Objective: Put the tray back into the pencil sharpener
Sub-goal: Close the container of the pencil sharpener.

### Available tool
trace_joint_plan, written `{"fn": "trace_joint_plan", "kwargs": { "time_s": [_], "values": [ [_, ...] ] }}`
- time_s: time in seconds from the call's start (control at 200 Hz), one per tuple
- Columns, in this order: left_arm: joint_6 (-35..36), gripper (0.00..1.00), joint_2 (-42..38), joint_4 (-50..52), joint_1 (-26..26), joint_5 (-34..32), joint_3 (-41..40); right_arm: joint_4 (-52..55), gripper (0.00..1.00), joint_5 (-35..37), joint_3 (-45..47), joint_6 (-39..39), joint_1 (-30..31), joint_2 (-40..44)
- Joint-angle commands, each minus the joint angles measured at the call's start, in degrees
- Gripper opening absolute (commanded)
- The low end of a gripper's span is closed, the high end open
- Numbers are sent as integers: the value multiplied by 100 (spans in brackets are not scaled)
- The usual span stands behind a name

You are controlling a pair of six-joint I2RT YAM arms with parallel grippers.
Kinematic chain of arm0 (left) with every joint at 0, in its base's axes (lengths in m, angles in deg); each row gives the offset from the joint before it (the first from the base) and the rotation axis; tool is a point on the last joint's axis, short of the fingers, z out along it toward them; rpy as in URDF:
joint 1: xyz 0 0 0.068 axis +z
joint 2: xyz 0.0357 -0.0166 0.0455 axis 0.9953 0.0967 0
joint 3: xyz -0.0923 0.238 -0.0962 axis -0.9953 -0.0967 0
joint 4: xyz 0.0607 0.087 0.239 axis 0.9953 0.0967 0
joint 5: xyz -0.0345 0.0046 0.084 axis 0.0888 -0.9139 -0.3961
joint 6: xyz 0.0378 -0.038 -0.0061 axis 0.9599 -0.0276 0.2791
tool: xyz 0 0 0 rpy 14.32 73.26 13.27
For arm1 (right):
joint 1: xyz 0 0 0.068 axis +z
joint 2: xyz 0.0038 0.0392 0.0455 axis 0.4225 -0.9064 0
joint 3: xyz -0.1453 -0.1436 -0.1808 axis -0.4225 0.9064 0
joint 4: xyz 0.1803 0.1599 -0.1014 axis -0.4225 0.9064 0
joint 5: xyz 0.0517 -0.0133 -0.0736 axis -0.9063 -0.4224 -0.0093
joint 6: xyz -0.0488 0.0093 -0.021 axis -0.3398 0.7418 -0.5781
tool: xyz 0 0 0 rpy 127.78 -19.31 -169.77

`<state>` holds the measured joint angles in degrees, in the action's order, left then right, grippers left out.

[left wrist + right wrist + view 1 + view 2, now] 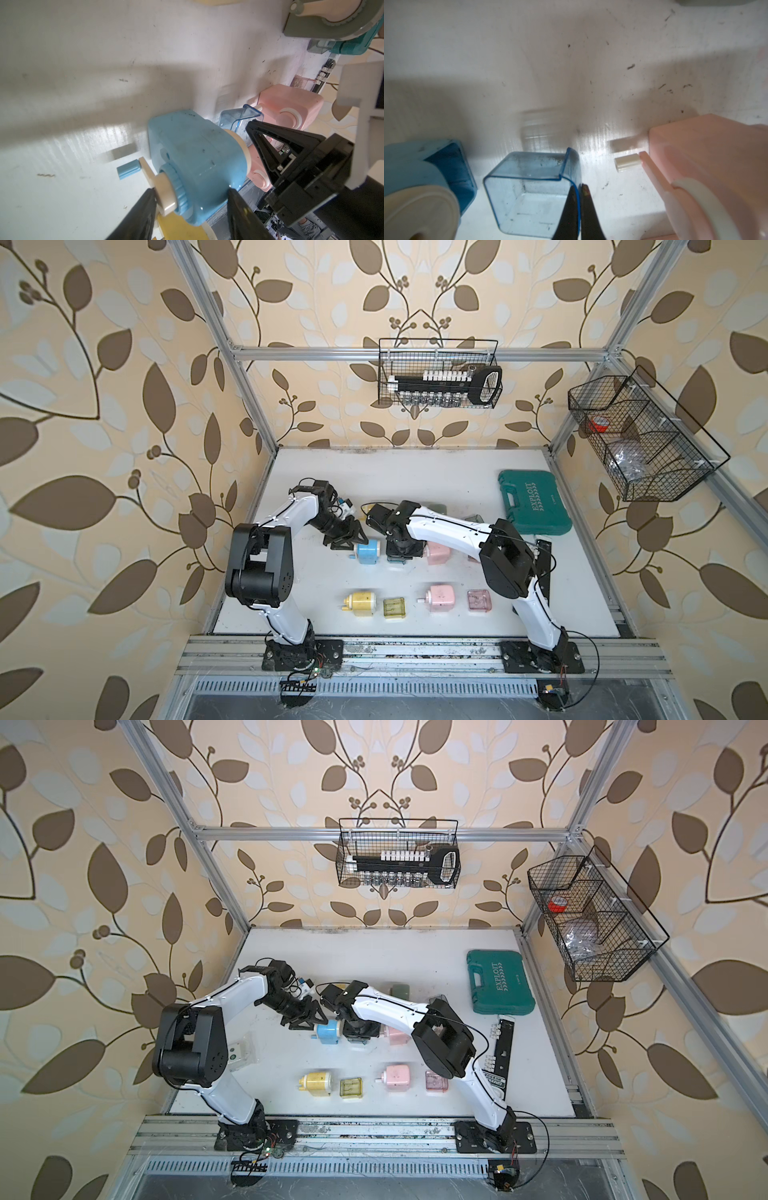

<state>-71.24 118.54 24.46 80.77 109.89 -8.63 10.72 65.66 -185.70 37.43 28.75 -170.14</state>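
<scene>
Closest to the lens in both top views is the left arm's chunky black elbow joint [259, 564], left of centre, so start there. Follow that arm rightward and you hit the left gripper [350, 544], its two black fingers standing apart, one at each end of the light-blue plastic pencil sharpener [369, 552] near mid-frame. In the left wrist view they look right up against it, but honestly I can't tell if they're biting or just touching. My guess at the why: pin the body so it doesn't skate across the white table [415, 472] when something gets pushed in.

Next along, just beside the sharpener, is the see-through blue plastic tray [529, 193], lower centre of the right wrist view and not in yet. The sharpener's dark open slot [452, 164] faces it, so it looks lined up for a sideways slide. The right gripper [579, 187] is pinched tight on one thin tray wall, which I reckon leaves the leading end free. Whether the tray rests on the table or hangs just off it, can't say.

Further right there's a pink plastic sharpener [706, 155] close by, so not much swing room. A teal plastic tool case [536, 504] sits well apart, upper right of the table.
</scene>
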Motion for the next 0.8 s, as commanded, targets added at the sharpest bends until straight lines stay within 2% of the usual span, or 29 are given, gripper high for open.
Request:
{"fn": "trace_joint_plan", "kwargs": {
  "time_s": [0.0, 0.795],
  "values": [
    [152, 56, 88, 58, 8, -93, -108, -8, 0, -25, -151, 111, 64, -144],
    [174, 55, 162, 75, 1, -216, -118, -71, 0, -116, -429, 69, 181, -336]
  ]
}}
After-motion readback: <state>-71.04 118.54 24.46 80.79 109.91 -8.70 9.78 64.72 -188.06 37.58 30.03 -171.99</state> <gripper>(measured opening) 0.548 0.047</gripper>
